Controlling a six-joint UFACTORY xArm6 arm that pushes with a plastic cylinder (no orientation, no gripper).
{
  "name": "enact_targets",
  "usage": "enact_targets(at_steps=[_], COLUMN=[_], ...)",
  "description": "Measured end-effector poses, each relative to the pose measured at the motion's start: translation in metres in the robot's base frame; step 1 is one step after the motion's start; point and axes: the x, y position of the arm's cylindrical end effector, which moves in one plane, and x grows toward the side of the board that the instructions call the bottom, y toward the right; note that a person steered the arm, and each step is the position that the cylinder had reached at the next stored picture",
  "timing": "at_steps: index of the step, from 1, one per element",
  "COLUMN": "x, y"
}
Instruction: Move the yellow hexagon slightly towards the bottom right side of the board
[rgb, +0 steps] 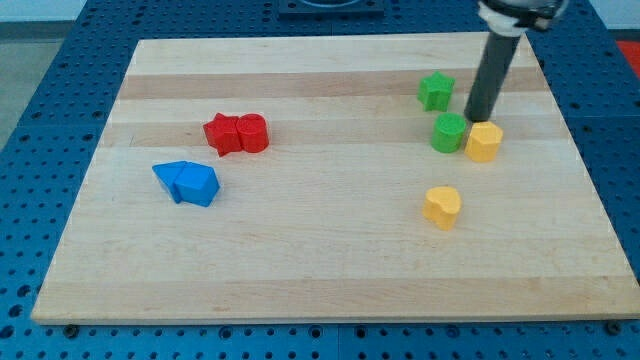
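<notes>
The yellow hexagon (484, 142) stands on the wooden board (330, 270) at the view's right, touching or nearly touching a green round block (450, 132) on its left. My tip (474, 120) is at the end of the dark rod, just above the hexagon's upper left edge and between it and the green round block. A green star block (436, 91) lies a little above and to the left of my tip. A yellow heart-shaped block (442, 207) lies below the hexagon, toward the view's bottom.
A red star (222, 134) and a red round block (253, 133) sit side by side at the view's left. Two blue blocks (187, 182) sit together below them. The board's right edge (590, 170) is near the hexagon.
</notes>
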Motion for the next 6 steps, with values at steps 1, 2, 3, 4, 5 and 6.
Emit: enact_targets(at_steps=[1,2,3,4,5,6], x=[0.037,0.049,0.019,0.026,0.066,0.096], y=[-0.009,-0.009,-0.004,0.002,0.002,-0.012])
